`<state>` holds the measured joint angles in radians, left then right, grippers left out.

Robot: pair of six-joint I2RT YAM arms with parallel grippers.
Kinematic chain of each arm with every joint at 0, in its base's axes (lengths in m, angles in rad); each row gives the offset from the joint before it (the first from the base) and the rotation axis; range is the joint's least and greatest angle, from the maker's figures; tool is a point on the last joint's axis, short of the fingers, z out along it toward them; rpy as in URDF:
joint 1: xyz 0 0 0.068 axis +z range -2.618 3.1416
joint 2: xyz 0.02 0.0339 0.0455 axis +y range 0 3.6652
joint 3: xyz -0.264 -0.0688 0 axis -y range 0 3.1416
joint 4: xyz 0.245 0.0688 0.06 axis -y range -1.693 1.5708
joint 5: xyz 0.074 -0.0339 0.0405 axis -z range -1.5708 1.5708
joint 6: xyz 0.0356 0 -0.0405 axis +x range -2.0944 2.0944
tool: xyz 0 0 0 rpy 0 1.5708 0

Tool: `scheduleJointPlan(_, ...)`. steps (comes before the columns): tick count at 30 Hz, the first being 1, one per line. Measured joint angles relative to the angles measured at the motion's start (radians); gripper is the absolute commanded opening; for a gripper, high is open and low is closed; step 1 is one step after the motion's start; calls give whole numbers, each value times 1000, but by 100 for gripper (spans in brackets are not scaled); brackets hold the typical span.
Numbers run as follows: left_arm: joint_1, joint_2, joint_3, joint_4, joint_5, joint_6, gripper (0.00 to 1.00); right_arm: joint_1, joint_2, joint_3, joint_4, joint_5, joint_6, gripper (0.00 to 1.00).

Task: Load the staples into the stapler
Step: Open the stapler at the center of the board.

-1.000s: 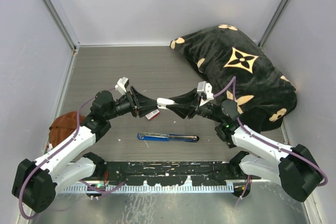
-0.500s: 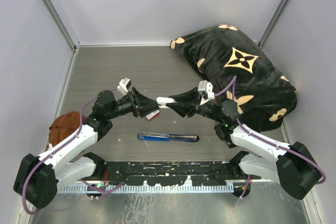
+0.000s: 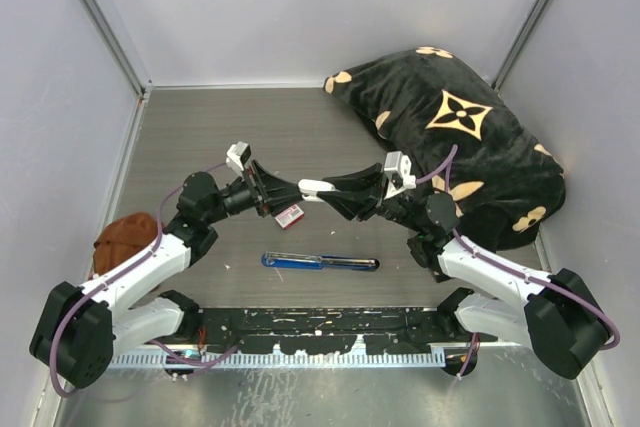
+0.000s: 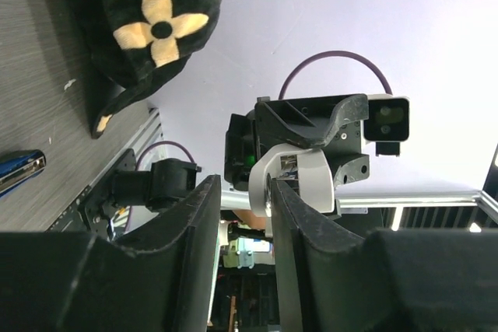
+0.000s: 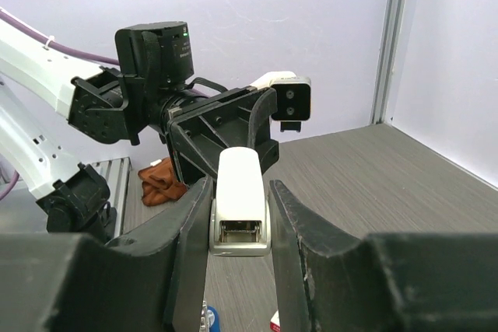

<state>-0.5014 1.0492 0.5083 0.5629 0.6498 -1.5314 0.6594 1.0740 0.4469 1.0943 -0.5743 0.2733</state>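
Right tool (image 5: 239, 192): I find it pinching a white piece (image 5: 240, 165), one finger on each long side. The piece sticks out past the tips, and the end nearer the wrist camera shows a small rectangular opening. It is held in the air, roughly level, and points toward the other arm.

Left tool (image 4: 245, 192): its fingers stand apart with a narrow gap between them. In the left wrist view the far end of the white piece lines up with that gap. I cannot tell whether the fingers touch it, or whether this tool grips anything at all.

From above, the two tools face each other tip to tip over the middle of the surface (image 3: 220, 137), with the white piece bridging most of the space between them.

A red-and-white box (image 3: 290, 215) lies flat on the surface just beside the left tool's tips, on the side toward the arm bases. I cannot tell whether the tool touches it.

The stapler (image 3: 320, 262) lies on the surface nearer the bases, between the two arms and clear of both tools. It runs left to right, the blue part to the left and the silver-and-black part to the right. Neither tool is in contact with it.

Further out, a black cushion (image 3: 460, 137) with tan flower marks fills the far right corner. A brown cloth (image 3: 125, 239) sits at the left edge beside the left arm.
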Motion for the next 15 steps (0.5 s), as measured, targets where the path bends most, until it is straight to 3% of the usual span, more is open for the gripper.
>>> scheduleJointPlan(15, 0, 11, -3, 91, 3, -29, 1, 1, 0, -18, 47, 19, 18, 1)
